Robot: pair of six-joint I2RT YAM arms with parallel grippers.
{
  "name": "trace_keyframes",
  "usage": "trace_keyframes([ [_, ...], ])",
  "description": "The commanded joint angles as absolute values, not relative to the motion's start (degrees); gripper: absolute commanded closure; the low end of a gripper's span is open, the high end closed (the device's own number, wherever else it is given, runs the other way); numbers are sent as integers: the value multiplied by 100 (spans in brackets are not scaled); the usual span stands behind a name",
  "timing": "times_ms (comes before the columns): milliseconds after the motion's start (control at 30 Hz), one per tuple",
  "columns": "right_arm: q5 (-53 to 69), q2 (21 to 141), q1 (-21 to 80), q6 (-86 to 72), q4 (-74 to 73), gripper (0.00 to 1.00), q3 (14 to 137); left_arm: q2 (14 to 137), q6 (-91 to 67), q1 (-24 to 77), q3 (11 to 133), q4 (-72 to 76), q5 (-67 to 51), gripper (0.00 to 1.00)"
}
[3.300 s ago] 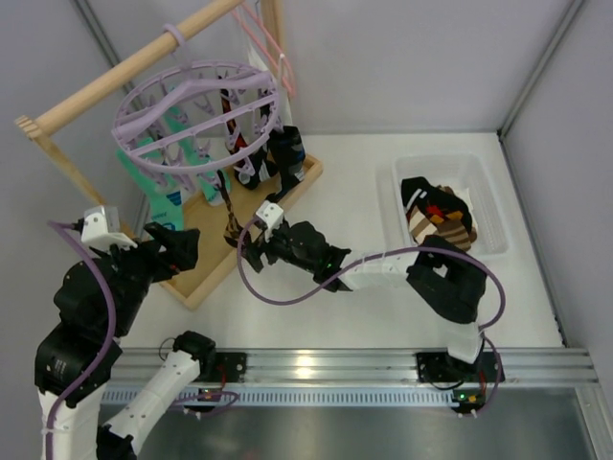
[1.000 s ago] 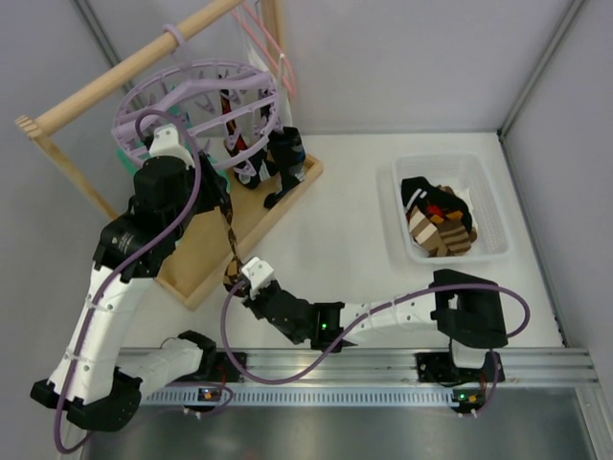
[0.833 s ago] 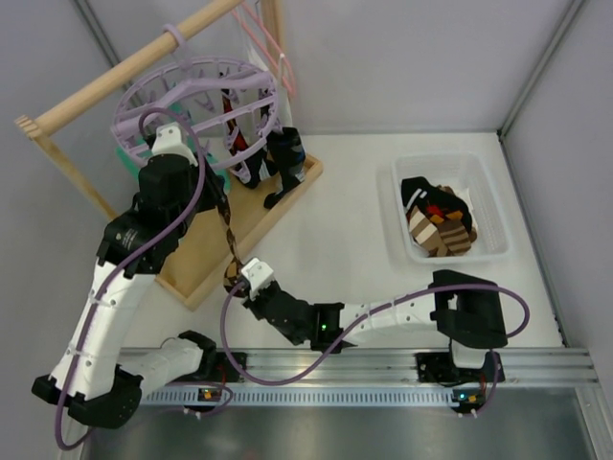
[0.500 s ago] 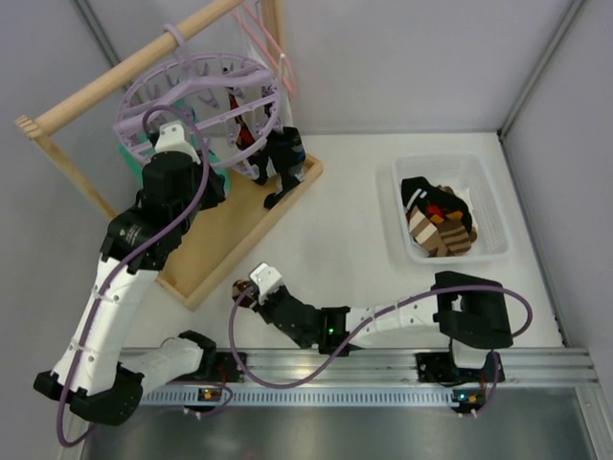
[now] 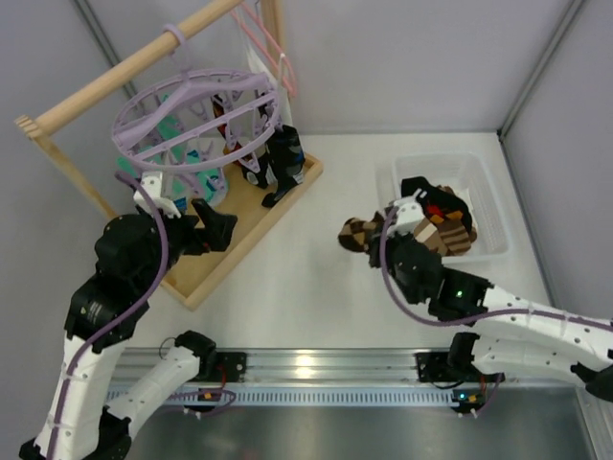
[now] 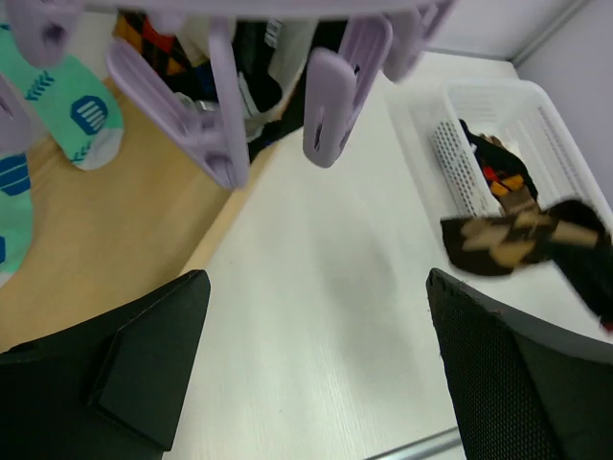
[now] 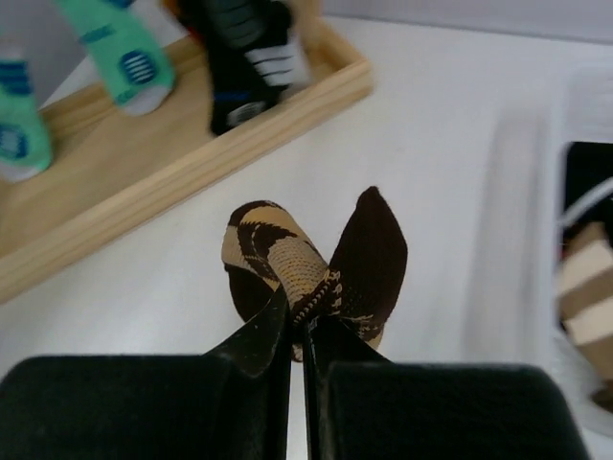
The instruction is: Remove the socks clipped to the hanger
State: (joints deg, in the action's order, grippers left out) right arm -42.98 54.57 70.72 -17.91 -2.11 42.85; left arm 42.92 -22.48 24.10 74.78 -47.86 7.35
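Grips a brown diamond-patterned sock point(image 7: 308, 257) tight in the closed right gripper point(image 7: 298, 324), just left of the white basket point(image 5: 436, 160) by the table's point(image 5: 306, 287) right edge, arm reaching low from the near edge. Spreads the left gripper point(image 6: 316, 287) wide on nothing, arm bent upward beside the wooden base point(image 5: 244, 222) at the far left corner, below the lavender hanger point(image 5: 196, 103) with mint and black socks point(image 6: 86, 113) clipped on.

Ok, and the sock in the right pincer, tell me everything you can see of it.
The sock is small, soft and knitted, dark brown with a tan diamond pattern. It is bunched into two lobes that fan out from the shut right pincer, which pinches it near the middle. No clip is on it. It sits over the white table, just left of the bin and outside it. It does not touch the table.
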Motion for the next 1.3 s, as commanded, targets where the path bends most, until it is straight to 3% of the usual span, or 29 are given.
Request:
trace_keyframes([
  [0,-4105,4958,5988,-1838,-2002,100,4736,3816,-2030,2426,7076,-4562,-254,2],
  [200,-2472,5114,3019,-1179,-2250,100,5554,2752,-1881,2434,6294,-4342,-246,2],
  [367,-698,6476,890,-1142,-1900,100,5941,2023,-2135,2426,5600,-4122,-264,2],
  [400,-381,6686,618,-1195,-1751,96,5994,1995,-2144,2426,5520,-4131,-281,2],
  [433,-187,7080,267,-1152,-1749,79,6064,1960,-2127,2434,5441,-4140,-299,2],
  [467,-298,7267,212,-1082,-1862,53,6317,1899,-2118,2426,5336,-4140,-299,2],
  [500,-542,7521,237,-977,-2185,9,6485,1872,-2127,2434,5309,-4131,-325,2],
  [533,-641,7541,263,-949,-2223,1,6599,1837,-2136,2435,5300,-4122,-334,2],
  [667,-162,6962,492,-1133,-1322,1,6076,1740,-2258,2426,5203,-4105,-123,2],
  [733,1361,6603,702,-1361,295,1,5592,1775,-2355,2435,5072,-4052,-62,2],
  [833,2644,6784,1211,-1609,2077,1,4826,1863,-2452,2435,5045,-4069,167,2],
  [1000,3118,8274,2459,-562,2740,1,5562,1872,-2461,2435,5036,-4069,158,2],
  [1133,3559,9455,2724,-747,3497,1,6501,1872,-2470,2426,5027,-4052,176,2],
  [1267,3515,10361,2997,-282,3331,2,7442,1890,-2461,2426,5019,-4043,114,2],
])
